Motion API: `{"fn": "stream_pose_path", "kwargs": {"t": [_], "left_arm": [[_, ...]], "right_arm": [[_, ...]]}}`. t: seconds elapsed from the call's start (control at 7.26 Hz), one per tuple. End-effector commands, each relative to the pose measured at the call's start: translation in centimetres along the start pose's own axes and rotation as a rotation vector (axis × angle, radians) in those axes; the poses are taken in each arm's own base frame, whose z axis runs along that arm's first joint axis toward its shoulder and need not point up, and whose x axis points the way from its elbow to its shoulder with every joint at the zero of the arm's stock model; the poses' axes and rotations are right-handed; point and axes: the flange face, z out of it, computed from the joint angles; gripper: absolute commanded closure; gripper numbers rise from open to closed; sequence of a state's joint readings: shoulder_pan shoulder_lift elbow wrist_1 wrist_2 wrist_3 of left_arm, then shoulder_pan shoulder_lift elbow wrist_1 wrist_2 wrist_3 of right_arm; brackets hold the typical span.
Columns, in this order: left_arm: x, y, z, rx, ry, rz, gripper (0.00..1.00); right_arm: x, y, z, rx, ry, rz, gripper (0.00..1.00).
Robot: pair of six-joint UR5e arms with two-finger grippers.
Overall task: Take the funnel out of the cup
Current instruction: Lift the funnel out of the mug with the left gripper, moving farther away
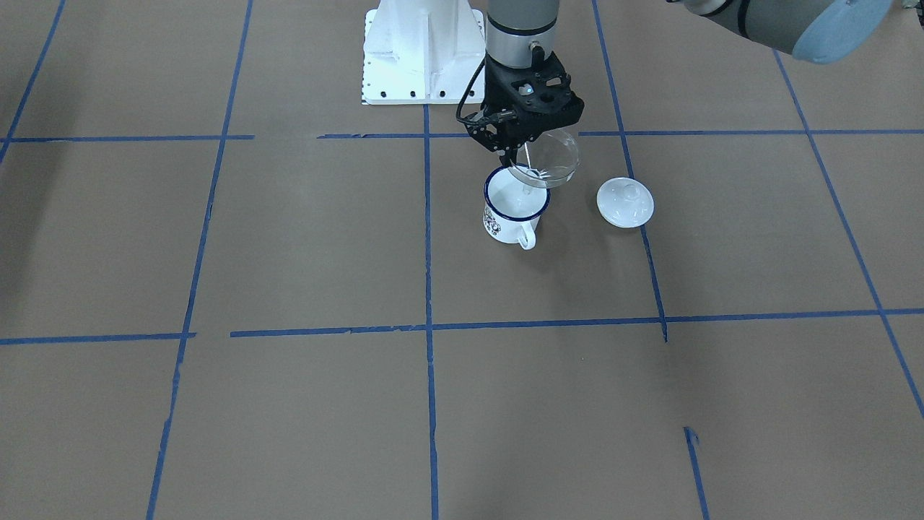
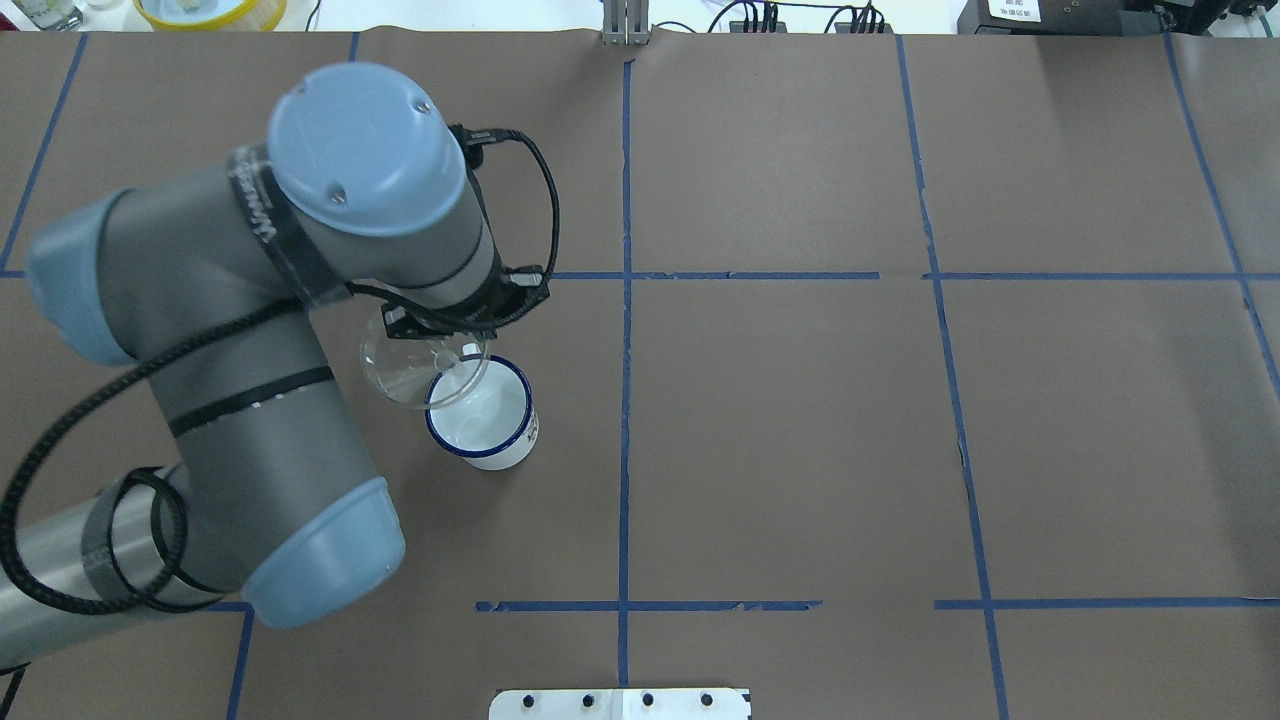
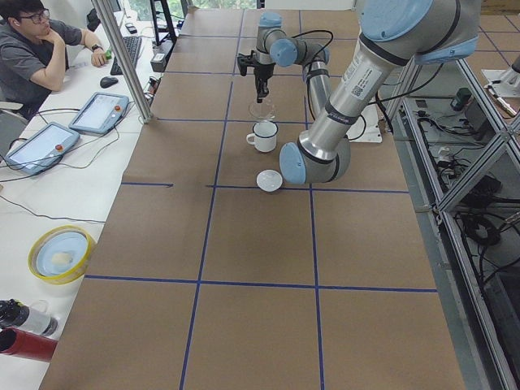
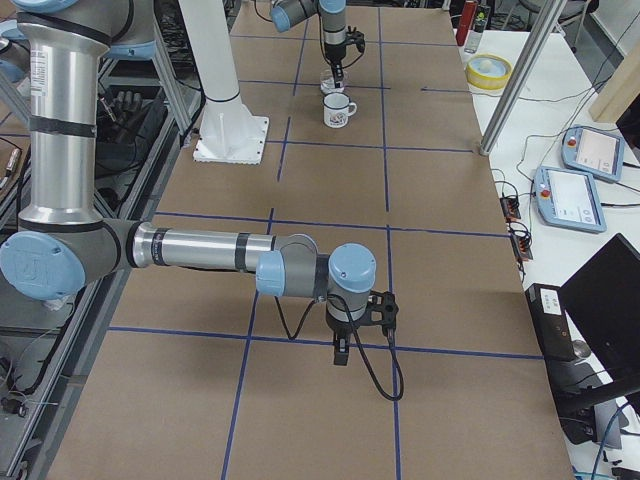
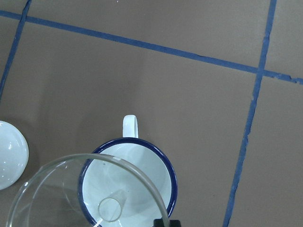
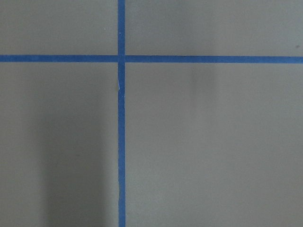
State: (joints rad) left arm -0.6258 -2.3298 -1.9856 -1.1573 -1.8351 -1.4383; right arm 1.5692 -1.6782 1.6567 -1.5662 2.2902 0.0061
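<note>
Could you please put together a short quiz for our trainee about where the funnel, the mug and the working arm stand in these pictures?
1. True or false: the funnel is seated down inside the cup.
2. Where does the left pincer grip the funnel? A: at its rim. B: at its spout. C: nowhere, it hangs open beside it.
3. Fill the gap with "touching" or "apart from": the white lid lies on the table, ____ the cup.

Key: 1 false, since the funnel is held tilted above the cup; 2 A; 3 apart from.
</note>
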Motion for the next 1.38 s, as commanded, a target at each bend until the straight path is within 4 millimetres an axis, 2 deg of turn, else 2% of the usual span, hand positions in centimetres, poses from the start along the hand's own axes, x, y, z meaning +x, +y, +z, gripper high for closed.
{"fn": "stream_pose_path", "kwargs": {"t": [0.0, 0.14, 0.28, 0.55, 0.69, 0.83, 1.1, 1.24], "left_arm": [[-2.0, -6.3, -5.1, 0.107, 0.125, -0.238, 1.00], [-3.1, -9.1, -5.9, 0.168, 0.221, -0.361, 1.00], [-3.2, -10.8, -5.7, 0.244, 0.334, -0.498, 1.00], [-2.4, -15.0, -1.0, 0.370, 0.456, -0.714, 1.00], [-2.7, -17.0, 1.9, 0.401, 0.447, -0.765, 1.00], [-3.6, -18.8, 6.3, 0.412, 0.399, -0.820, 1.00], [-5.5, -22.6, 14.3, 0.485, 0.489, -0.947, 1.00], [-6.5, -23.7, 16.2, 0.539, 0.530, -1.006, 1.00]], "right_arm": [[0.0, 0.0, 0.0, 0.000, 0.000, 0.000, 0.00], [0.0, 0.0, 0.0, 0.000, 0.000, 0.000, 0.00], [0.0, 0.0, 0.0, 0.000, 0.000, 0.000, 0.00], [0.0, 0.0, 0.0, 0.000, 0.000, 0.000, 0.00], [0.0, 0.0, 0.0, 0.000, 0.000, 0.000, 0.00], [0.0, 0.0, 0.0, 0.000, 0.000, 0.000, 0.00], [0.0, 0.0, 0.0, 0.000, 0.000, 0.000, 0.00], [0.0, 0.0, 0.0, 0.000, 0.000, 0.000, 0.00]]}}
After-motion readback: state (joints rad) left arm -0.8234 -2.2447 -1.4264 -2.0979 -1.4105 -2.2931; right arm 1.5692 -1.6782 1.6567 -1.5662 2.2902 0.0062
